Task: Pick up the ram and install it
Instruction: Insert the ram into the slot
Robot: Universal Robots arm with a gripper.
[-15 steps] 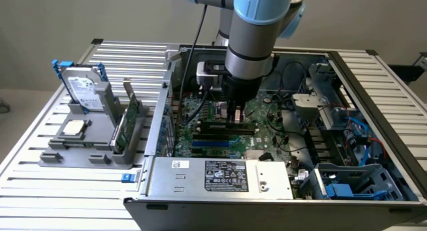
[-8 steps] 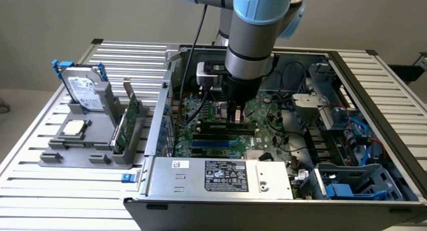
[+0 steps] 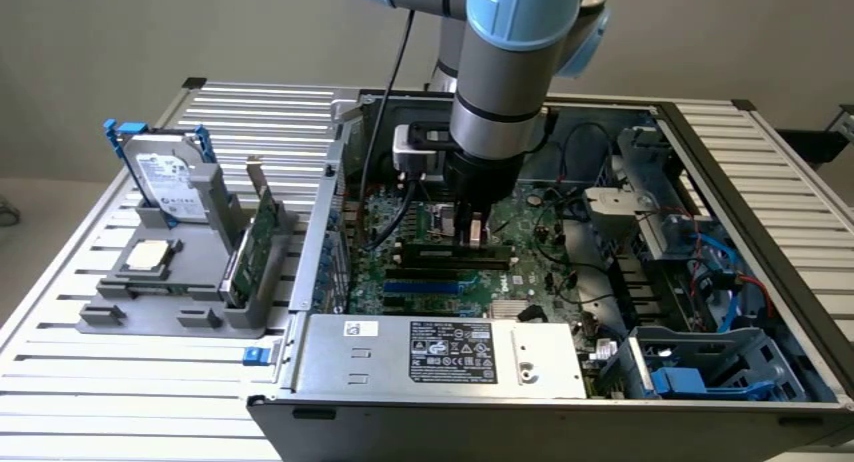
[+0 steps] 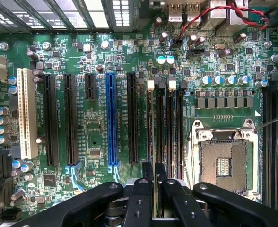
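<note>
Two black fingers (image 4: pixel 143 189) of the gripper (image 4: pixel 154 172) pinch the ram (image 4: pixel 154 194) edge-on. It shows as a thin strip between them, so the jaws are drawn close with only the board's thickness between.

In the exterior view the gripper (image 3: pixel 470 222) hangs in the middle of the frame, down inside the open computer case (image 3: pixel 747 182) and just over the motherboard (image 3: pixel 534 272). From the wrist camera the ram lines up with the memory slot (image 4: pixel 151 123), which lies just beside the long black card slot (image 4: pixel 132 118) and has a white latch (image 4: pixel 151 85) at its far end. I cannot tell whether the ram's lower edge already sits in the slot.

To seat it well, the ram should stand upright and run parallel to the slot, with its notch over the slot's key and the latches swung open. The push should probably go straight down and evenly along the ram's length, with no twist. The processor socket (image 4: pixel 224 161) is near, so any sideways drift is a risk.
</note>
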